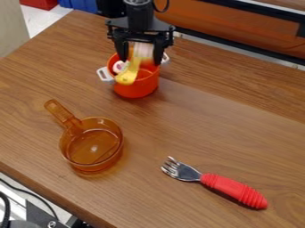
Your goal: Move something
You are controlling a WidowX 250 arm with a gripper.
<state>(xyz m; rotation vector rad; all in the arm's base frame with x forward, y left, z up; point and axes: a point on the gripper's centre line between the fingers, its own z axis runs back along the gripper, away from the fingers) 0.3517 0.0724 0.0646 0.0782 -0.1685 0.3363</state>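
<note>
So the fingers (141, 62) are open, standing apart right over the mouth of the red-orange pot (136, 89). Between them is the pale top end of a yellow utensil (127, 78), and its rounded yellow end sits lower down, inside the pot and leaning toward the camera. I'm seeing bits of space beside that pale end, so I wouldn't call it a grip. There's also a small white round thing (120, 67) in the pot, close by one fingertip.

The task just says "move something", so I'm guessing the yellow utensil is the something. My read is it's either the release into the pot or the lineup for a grab, and honestly I can't tell which. If it's a release, the next move is to lift straight up with the fingers kept wide, so they don't snag the rim or drag the utensil back out. If it's a grab, close evenly on the pale end, then go up before going sideways.

Rest of the bench (196, 120): a see-through amber pan (92, 165) is camera-side of the fingers, off to the view's left, and a red-handled fork (235, 190) lies farther from them, toward the view's lower right.
</note>
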